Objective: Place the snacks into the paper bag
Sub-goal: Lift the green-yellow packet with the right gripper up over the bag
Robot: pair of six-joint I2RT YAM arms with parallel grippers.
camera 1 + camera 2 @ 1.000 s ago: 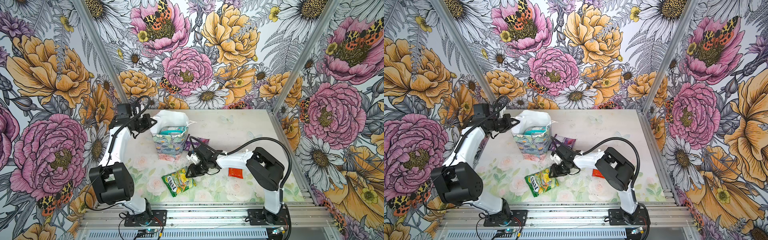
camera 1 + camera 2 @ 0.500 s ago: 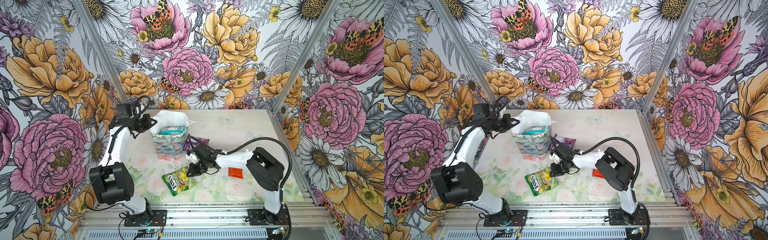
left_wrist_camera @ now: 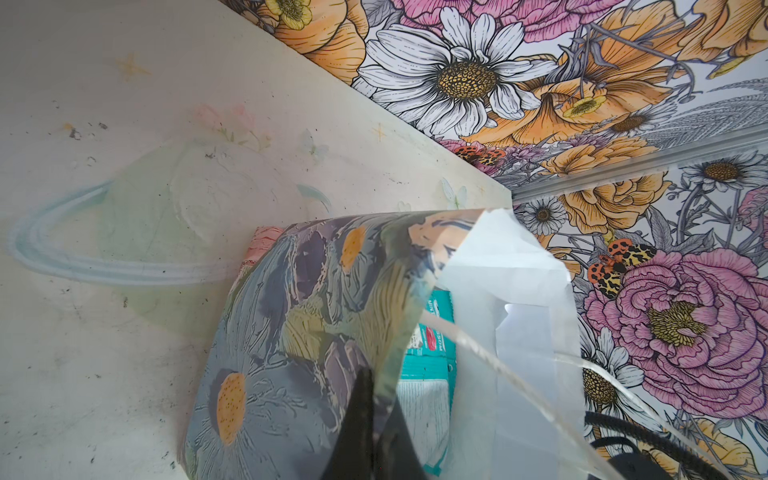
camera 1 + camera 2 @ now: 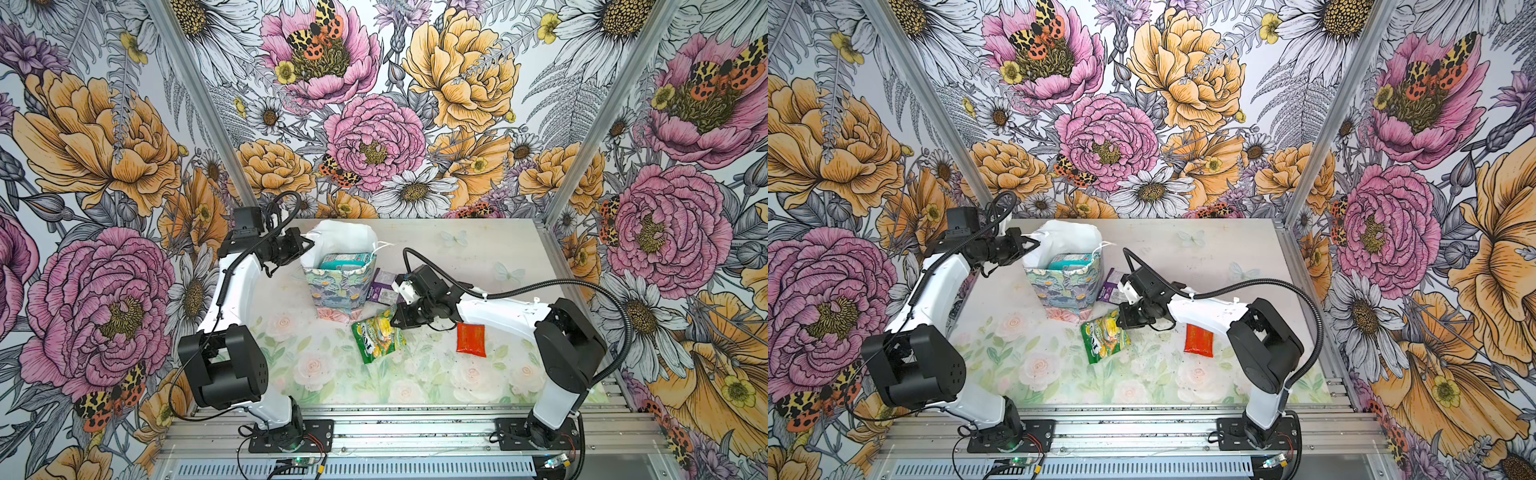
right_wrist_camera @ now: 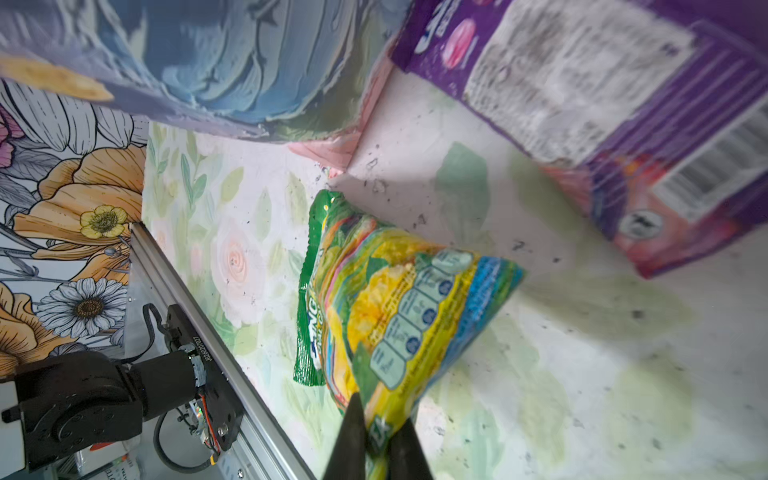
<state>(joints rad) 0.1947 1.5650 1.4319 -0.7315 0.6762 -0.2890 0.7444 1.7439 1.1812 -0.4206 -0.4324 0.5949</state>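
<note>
Hidden or hard to see:
- paper bag [image 4: 338,291]: only a teal packet [image 4: 345,261] shows at the mouth in both top views. Anything under it is out of sight.
- purple packet [image 4: 383,284]: lies just right of the bag, with its right end covered by the right arm's wrist. In the right wrist view it is blurred and cut off by the frame.
- red sachet [image 4: 471,338]: sits toward the right edge of the tabletop [image 4: 478,257]. Its back end runs into the right forearm's outline and may be partly covered.
- green-yellow packet [image 4: 378,336]: crumpled, so I can't read the print reliably.

Left pincer [image 4: 306,245]: jaws pinched tight on the bag's left rim. In the left wrist view the printed wall is sandwiched between the fingers [image 3: 361,411], and a white cord handle [image 3: 498,365] runs past. The bag stands upright, left of the middle and nearer the back edge.

Right pincer [image 4: 395,322]: jaws closed down on one corner of the green-yellow packet, which is clear in the right wrist view. The packet runs from the tips toward the front edge, near the tabletop's middle. It is just beside the bag's front right corner, with a small gap. The gripped end looks raised and the far end seems to rest on the tabletop. I can't tell if any more of it is off the surface.
</note>
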